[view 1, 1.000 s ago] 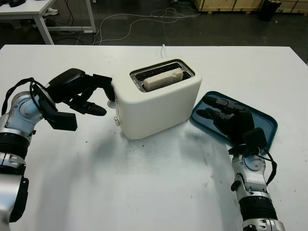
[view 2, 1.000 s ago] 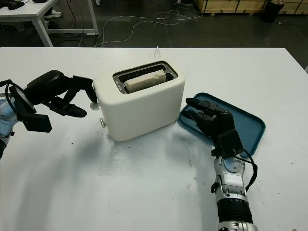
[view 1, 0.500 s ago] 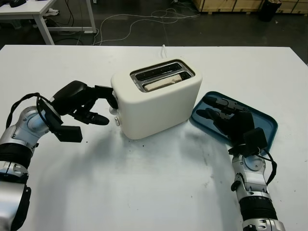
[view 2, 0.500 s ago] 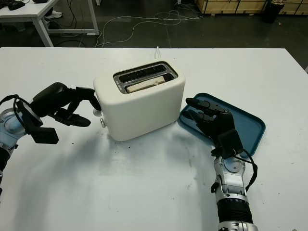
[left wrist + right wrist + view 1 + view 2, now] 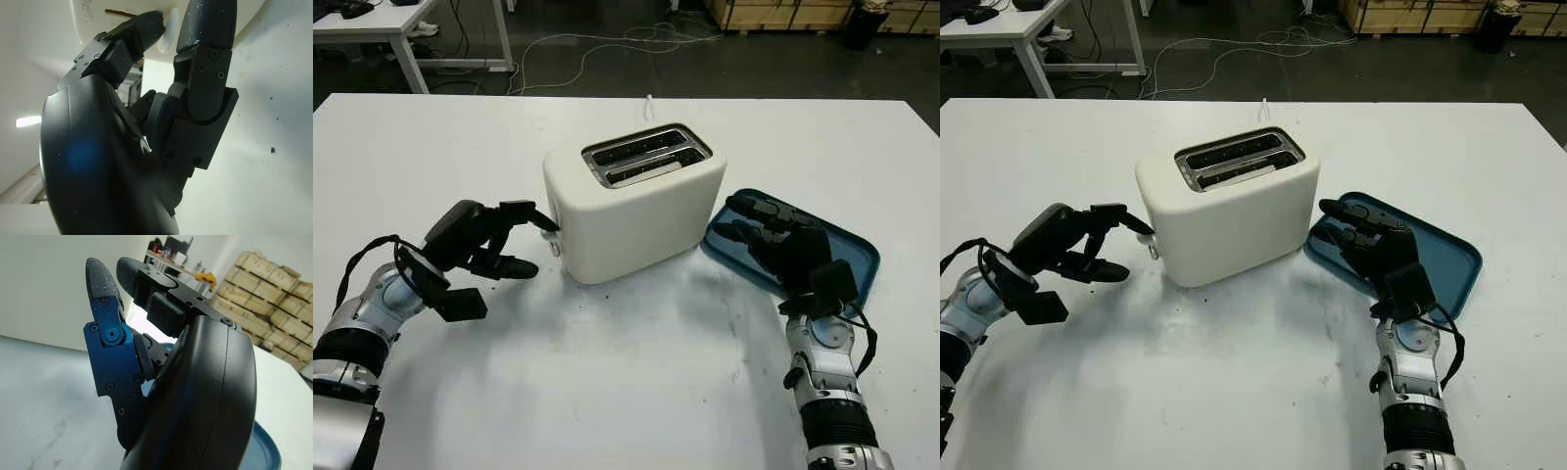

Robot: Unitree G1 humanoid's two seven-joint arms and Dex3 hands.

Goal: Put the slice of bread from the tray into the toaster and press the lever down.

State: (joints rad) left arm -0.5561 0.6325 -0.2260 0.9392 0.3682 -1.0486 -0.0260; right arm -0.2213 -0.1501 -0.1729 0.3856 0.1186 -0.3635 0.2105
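Observation:
The white toaster [image 5: 636, 211] stands mid-table. The slice of bread [image 5: 644, 175] sits low in the nearer slot, with just its top edge visible. My left hand [image 5: 540, 245] is at the toaster's left end, low down near the table. A fingertip presses down on the white lever [image 5: 171, 34], which sits at the low end of its track. My right hand [image 5: 769, 230] is open, hovering over the near end of the blue tray [image 5: 857, 257], which holds no bread.
A white power cord [image 5: 648, 101] runs from behind the toaster toward the table's far edge. Small dark crumbs dot the table in front of the toaster. Beyond the table lie a dark floor with cables and another white table [image 5: 372, 20].
My left hand has moved down along the toaster's end, taking the lever with it. The bread has sunk from sticking out of the slot to nearly hidden. The right hand has not moved.

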